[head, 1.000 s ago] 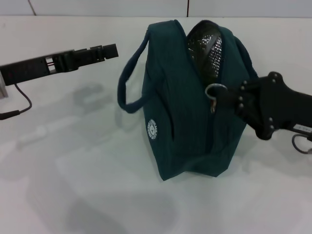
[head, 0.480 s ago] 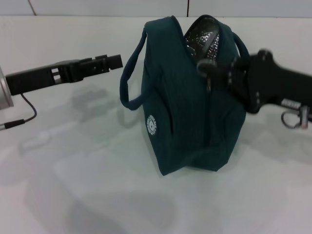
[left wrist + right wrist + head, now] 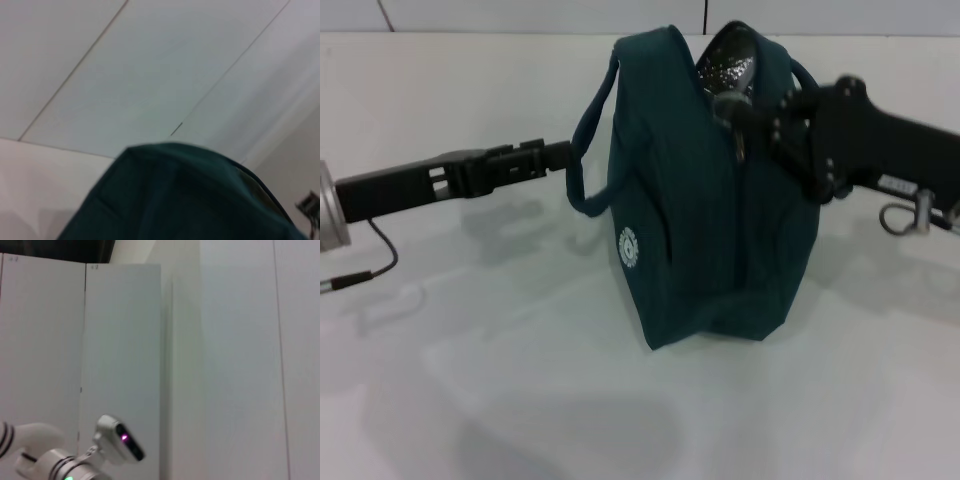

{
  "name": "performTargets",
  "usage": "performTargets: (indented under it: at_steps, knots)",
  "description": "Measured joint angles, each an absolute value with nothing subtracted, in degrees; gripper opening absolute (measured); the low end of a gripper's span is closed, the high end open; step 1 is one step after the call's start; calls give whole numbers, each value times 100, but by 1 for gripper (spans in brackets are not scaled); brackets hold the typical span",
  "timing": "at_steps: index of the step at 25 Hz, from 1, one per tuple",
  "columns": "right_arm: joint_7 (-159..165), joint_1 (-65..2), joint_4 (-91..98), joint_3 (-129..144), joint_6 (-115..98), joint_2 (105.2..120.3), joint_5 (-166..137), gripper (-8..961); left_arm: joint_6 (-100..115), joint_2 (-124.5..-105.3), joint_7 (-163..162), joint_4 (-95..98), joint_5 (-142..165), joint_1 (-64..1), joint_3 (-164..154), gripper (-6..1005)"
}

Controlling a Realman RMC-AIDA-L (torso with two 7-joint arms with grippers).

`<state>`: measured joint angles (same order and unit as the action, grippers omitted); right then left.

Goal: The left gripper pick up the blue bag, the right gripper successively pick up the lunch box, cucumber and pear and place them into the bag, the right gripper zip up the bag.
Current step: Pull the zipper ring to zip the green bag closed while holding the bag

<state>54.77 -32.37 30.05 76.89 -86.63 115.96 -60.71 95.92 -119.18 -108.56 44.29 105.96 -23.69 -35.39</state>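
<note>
**Zip nearly home on the blue bag**

At the top of the blue bag (image 3: pixel 710 200), which stands upright on the white bench (image 3: pixel 470 380), the right claw (image 3: pixel 748 112) is pinched on the metal ring zipper pull (image 3: pixel 730 103). Beyond the pull only a short stretch of the mouth gapes, with silver lining (image 3: pixel 728 62) showing; the seam on the nearer side looks closed. The lunch box, cucumber and pear are not visible, presumably inside.

The zipper line runs away from the robot along the bag's top ridge. By that reading, the remaining travel lies straight beyond the right claw, toward the far end of the bag.

The left claw (image 3: pixel 558 156) reaches in level from the robot's left, its tip at the near loop handle (image 3: pixel 588 150). Whether it holds the strap or merely touches it cannot be told, nor how far its fingers are spread. Its wrist camera shows mostly the white wall panels, with the bag's fabric close up at the bottom.
</note>
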Motion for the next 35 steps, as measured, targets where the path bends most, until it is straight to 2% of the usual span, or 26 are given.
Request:
performTargets:
  at_steps: [18, 35]
  knots:
    - [5436, -3974, 2962, 8900, -8154, 11620, -5313, 46, 9902, -11916, -10753, 4464, 10591, -2223, -3552, 831]
    - [5388, -3944, 2958, 8988, -8015, 11619, -5238, 52, 9885, -11957, -10823, 4421, 10377, -2441, -3763, 829]
